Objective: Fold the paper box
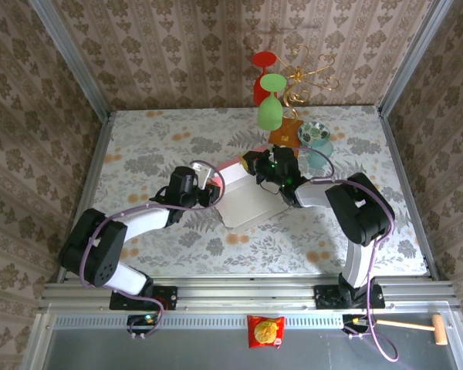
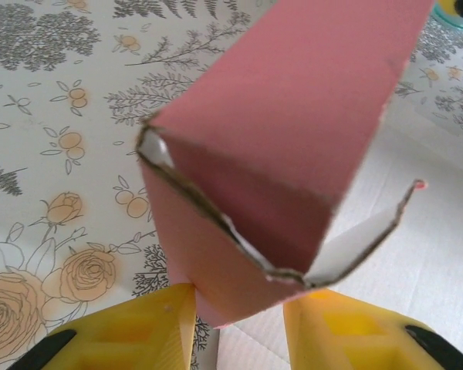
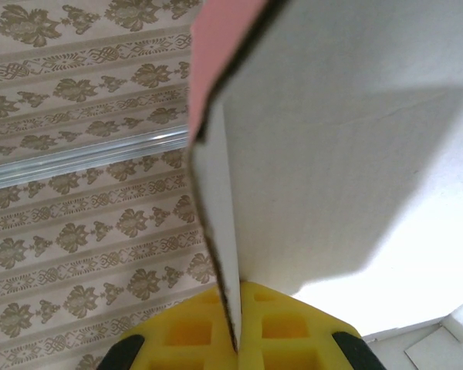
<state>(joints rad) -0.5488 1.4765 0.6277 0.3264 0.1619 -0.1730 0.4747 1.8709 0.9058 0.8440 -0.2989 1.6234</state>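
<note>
Two arms meet over the middle of the flowered table [image 1: 139,146]. Between them lies the paper box [image 1: 245,202], its pale inner face turned up and a pink edge showing along its far left side. From above we see the left gripper [image 1: 207,183] at the box's left edge and the right gripper [image 1: 256,164] at its far edge, both touching the cardboard.

In the left wrist view the box [image 2: 293,108] rises as a pink folded wall, doubled over so that its raw edge forms a narrow loop. A pale flap [image 2: 363,247] sticks out to the right of it. The lower tip of that wall sits at the left gripper [image 2: 239,327] with yellow fingers [image 2: 139,335] apart on either side, so we read the jaws as partly closed and not yet pinching the wall. The box's pale floor lies beyond on the right, and the flowered table on the left.

In the right wrist view a pale panel of the box [image 3: 347,154] stands on edge, its pink outer face showing at the top. The right gripper [image 3: 235,339] is clamped tight on that panel's thin edge, which runs straight down into the seam between its jaws.

Beyond the box we see a brown-orange booklet [image 1: 284,132], a teal dish [image 1: 316,135], a green goblet [image 1: 270,112], a red goblet [image 1: 264,77] and a gold wire stand [image 1: 312,73]. On the near rail lie a snack packet [image 1: 265,331] and a wooden mallet [image 1: 417,327]
</note>
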